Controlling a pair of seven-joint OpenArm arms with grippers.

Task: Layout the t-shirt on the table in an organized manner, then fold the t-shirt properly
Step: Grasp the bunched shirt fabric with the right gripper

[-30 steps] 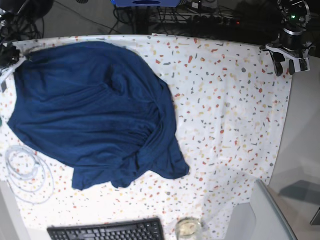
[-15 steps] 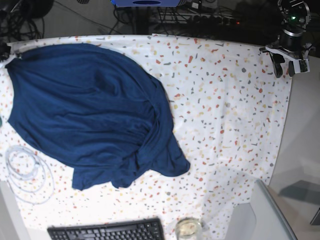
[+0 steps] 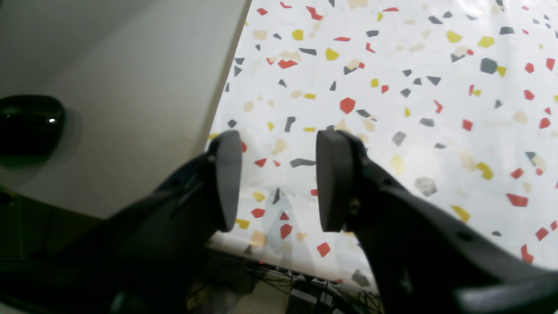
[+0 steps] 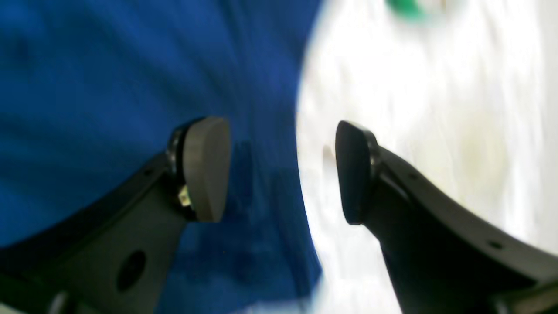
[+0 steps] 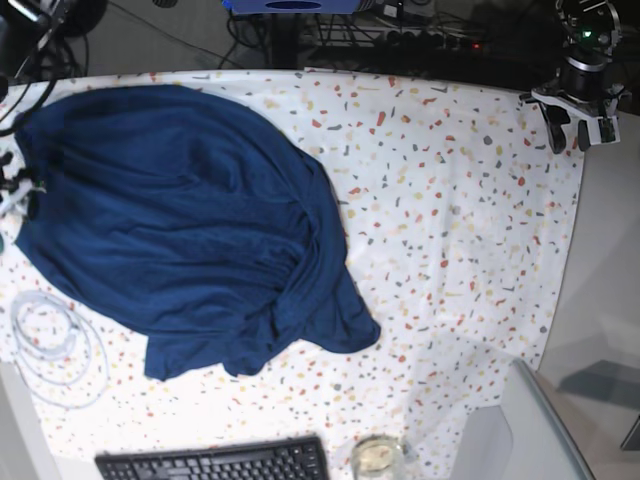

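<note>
speckled white cloth covers the table (image 5: pixel 450 200), and everything below is placed against the keyboard (image 5: pixel 215 462) at the near edge of the base view. the t-shirt (image 5: pixel 180 220) lies beyond the keyboard and toward the left of that view, a rumpled dark navy heap with folds bunched at its lower right corner, nearest the keyboard. a coil of white cable (image 5: pixel 55 345) sits left of the keyboard, just beside the shirt's lower edge.

the right gripper (image 4: pixel 281 172) has its jaws spread with nothing between them, hovering over the shirt's edge where blue cloth meets the white table. the left gripper (image 3: pixel 279 181) is far from the keyboard at the opposite back corner, jaws parted and empty above bare speckled cloth.

the shirt looks light, soft and limp; it should drape and drag rather than keep a shape, and a loose pinch could let a layer slip. the better holds are likely a hem corner or shoulder seam at the outline, pinching a single layer, not the bunched folds.
</note>
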